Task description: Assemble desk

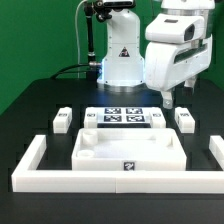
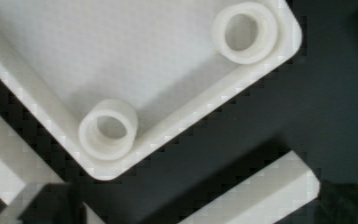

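Four loose legs (image 1: 62, 118) lie on the table beside and below the gripper (image 1: 168, 98), none fitted, so assembly seems barely begun. Its jaws are open. Below it lies the tabletop (image 2: 140, 70), sockets (image 2: 108, 128) facing up. The next move: descend onto a leg.

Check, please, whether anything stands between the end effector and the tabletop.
Nothing visible does. The end effector hangs in the air, the wrist view shows the tabletop bare, and the nearest leg stands aside.
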You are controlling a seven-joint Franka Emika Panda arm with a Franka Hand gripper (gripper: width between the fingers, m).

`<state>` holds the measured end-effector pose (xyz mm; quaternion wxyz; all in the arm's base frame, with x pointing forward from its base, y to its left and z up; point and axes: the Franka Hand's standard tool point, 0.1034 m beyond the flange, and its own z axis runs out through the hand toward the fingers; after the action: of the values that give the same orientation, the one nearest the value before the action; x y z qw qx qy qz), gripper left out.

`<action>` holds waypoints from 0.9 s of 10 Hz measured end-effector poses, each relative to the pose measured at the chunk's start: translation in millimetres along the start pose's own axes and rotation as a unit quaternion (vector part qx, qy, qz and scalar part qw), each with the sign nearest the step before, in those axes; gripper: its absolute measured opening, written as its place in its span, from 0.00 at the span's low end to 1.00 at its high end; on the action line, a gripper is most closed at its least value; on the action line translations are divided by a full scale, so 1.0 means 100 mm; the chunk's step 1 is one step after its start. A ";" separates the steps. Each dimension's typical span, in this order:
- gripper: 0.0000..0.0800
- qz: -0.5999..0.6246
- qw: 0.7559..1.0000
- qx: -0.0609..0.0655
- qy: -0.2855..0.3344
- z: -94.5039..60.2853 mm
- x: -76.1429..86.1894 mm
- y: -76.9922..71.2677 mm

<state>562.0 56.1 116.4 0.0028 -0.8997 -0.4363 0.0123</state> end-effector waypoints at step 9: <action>0.81 -0.132 0.991 -0.002 0.003 0.18 -0.51 0.01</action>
<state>530.7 14.9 99.6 0.0037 -0.8343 -0.5513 0.0085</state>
